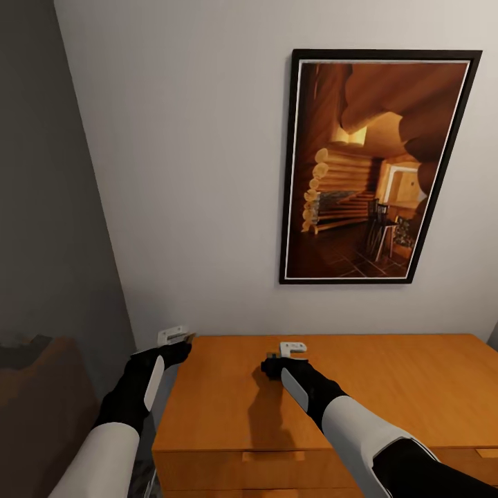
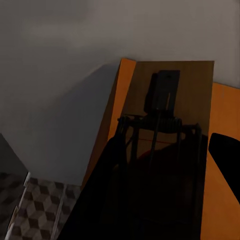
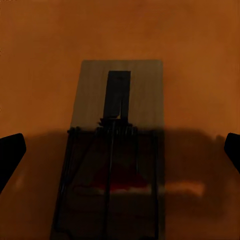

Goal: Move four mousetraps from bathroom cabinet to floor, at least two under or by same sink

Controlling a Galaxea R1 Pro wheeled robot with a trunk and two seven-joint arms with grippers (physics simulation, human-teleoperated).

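Framed picture [image 1: 379,166]: hangs on the pale wall [image 1: 194,173] at your 1 o'clock in the head view, black frame, a log-cabin interior in orange and brown. It sits well above the cabinet top, apart from both arms.
Dark shape [image 1: 34,401]: a brownish, blurred mass at your 9 o'clock, left of the left arm; you cannot tell what it is.
Grey wall [image 1: 48,207]: a darker wall face at your 10 o'clock, meeting the pale wall in a corner.
Cabinet [image 1: 415,394]: honey-orange wood, flat top spread from 12 to 3 o'clock, drawer fronts along its near edge.
Bathroom floor [image 2: 35,215]: cube-pattern tiles in brown and beige, seen in the left wrist view beside the cabinet's side.
Left gripper [image 1: 174,337]: at your 11 o'clock, over the cabinet's left rear corner. In its wrist view a mousetrap [image 2: 165,145] fills the space in front of the camera, tilted over the cabinet edge, one dark finger [image 2: 225,155] beside it. You cannot tell how wide the jaws stand, nor whether they grip the board.
Right gripper [image 1: 292,348]: at your 12 o'clock, above the cabinet top, its shadow on the wood beneath.
Second mousetrap [image 3: 117,150]: in the right wrist view, between the two dark fingertips [image 3: 10,152]. The jaws stand wide, clear of the board on both sides. Whether it lies on the cabinet top or is held you cannot tell.
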